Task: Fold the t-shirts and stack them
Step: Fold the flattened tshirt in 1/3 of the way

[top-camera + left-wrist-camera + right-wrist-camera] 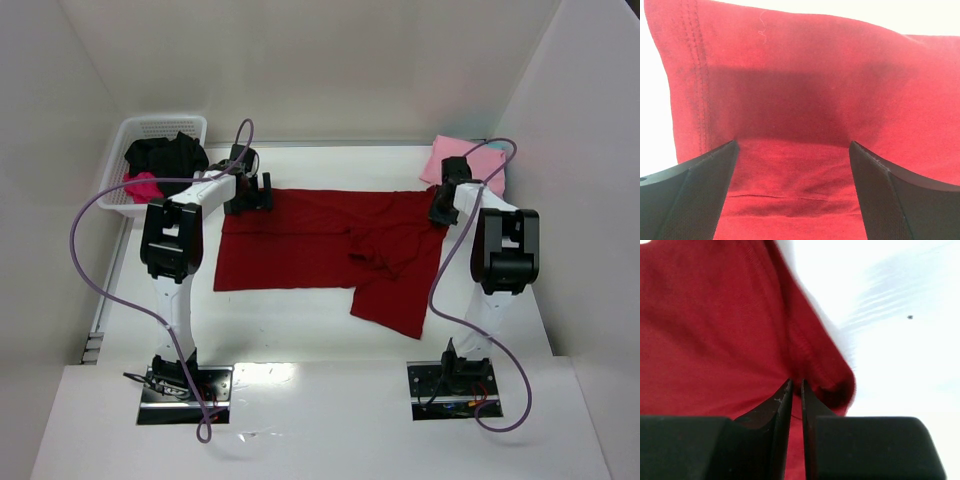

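A dark red t-shirt (320, 245) lies partly folded across the table's middle, one flap hanging toward the near right. My left gripper (250, 195) is open, its fingers (705, 175) spread over the shirt's far left corner (790, 90). My right gripper (441, 213) is shut on the shirt's far right edge (810, 365), the cloth pinched between its narrow jaws. A folded light pink t-shirt (445, 160) lies at the far right. A black t-shirt (170, 155) and a magenta one (140, 185) sit in the basket.
A white plastic basket (150, 128) stands at the far left corner. White walls close in the table on three sides. Purple cables loop from both arms. A teal cloth edge (497, 152) shows beside the pink shirt.
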